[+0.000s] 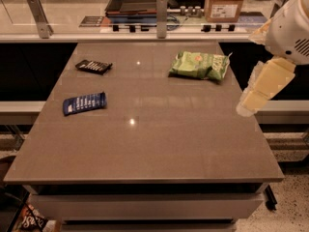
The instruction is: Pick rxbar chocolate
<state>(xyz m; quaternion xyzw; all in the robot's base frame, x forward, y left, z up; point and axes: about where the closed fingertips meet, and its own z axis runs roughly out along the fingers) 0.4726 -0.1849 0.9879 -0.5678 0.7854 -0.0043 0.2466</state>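
Nothing done yet: the chocolate bar (93, 66) lies untouched at the far left of the tabletop (159, 134). The hand (251, 100) hangs off the right edge, well apart; it is spread wide. Reach and grasp remain.

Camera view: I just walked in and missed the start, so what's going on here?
A robot arm's gripper hangs beside the table's right edge, touching nothing. The rxbar chocolate lies at the table's far left, not yet picked. A blue bar lies nearer on the left, and a green bag at the far right.
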